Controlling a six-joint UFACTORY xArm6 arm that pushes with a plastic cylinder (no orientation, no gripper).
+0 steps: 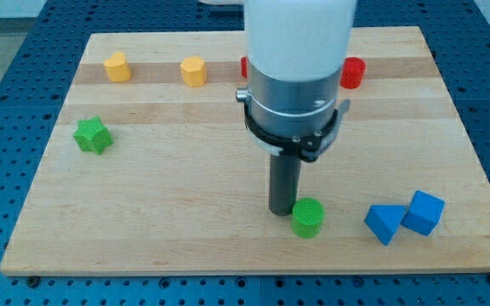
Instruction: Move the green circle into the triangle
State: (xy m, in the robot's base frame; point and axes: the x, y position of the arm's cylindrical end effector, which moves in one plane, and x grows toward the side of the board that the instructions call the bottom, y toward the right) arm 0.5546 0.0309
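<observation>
Near the counter's (185, 246) bottom edge, my tip (281, 211) touches the green circle's (308, 218) left side, ready to push it right toward the blue triangle (384, 223); this tool has no parts that open or close.

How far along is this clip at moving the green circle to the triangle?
Done: my tip has reached the green circle and sits right against its left side, as the view shows it. In hand: a push toward the view's right, where the blue triangle lies beside a blue cube. Left: the circle stands apart from the triangle, with bare board between them, so the closing push remains.
</observation>
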